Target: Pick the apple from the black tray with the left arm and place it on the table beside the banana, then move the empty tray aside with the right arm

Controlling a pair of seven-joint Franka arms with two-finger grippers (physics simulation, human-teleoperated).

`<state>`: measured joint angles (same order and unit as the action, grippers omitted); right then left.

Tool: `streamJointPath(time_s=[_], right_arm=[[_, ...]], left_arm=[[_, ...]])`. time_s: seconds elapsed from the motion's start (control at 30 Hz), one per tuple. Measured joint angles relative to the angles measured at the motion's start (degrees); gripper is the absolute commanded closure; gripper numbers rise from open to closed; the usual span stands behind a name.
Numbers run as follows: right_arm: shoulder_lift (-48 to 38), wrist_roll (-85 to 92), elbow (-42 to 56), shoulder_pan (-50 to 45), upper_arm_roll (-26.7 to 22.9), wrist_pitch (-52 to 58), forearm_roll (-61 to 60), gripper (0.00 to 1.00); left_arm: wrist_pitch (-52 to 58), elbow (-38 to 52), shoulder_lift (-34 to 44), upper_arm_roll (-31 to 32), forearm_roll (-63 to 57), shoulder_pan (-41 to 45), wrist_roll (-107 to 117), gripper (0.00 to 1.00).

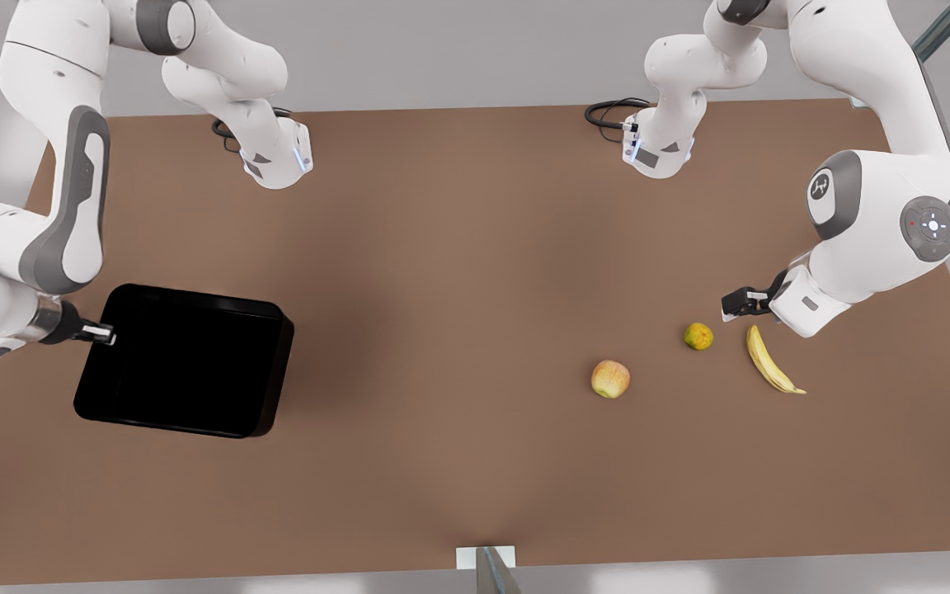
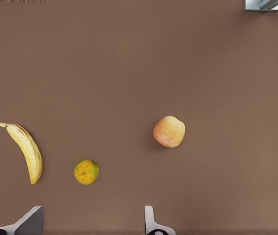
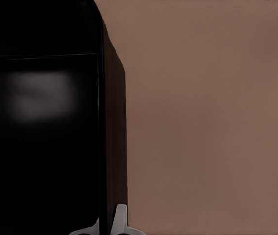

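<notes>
On the table, toward the front view's right edge, the apple lies alone, near a smaller yellow-green fruit with the banana just beyond it. Above them hovers the left gripper, fingers spread and holding nothing. Near the opposite edge, the right gripper is clamped on the rim of the empty black tray.
</notes>
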<state>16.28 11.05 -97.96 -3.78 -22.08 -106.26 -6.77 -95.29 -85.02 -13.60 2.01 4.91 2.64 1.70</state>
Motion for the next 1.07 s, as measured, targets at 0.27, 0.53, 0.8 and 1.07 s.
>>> streamJointPath(time_s=[0.27, 0.53, 0.8, 1.07], right_arm=[[13.5, 14.4, 5.5, 5.1, 0.5, -2.4, -3.5, 0.83], [18.4, 24.1, 8.5, 5.8, 0.6, -4.7, -6.1, 0.02], [3.4, 25.5, 11.8, -12.2, 0.8, 6.1, -7.9, 0.00], [1.4, 16.2, 12.8, -21.3, 0.9, 13.8, -7.7, 0.00]], left_arm=[[0.0, 0.0, 0.0, 0.0, -0.2, 0.0, -0.5, 0.00], [-0.1, 0.0, 0.0, 0.0, -0.2, 0.0, -0.8, 0.00], [-0.3, 0.8, -0.3, 1.0, -0.2, 0.1, -0.7, 0.00], [-0.5, 1.0, -0.8, 1.1, -0.4, 0.0, -0.5, 0.00]])
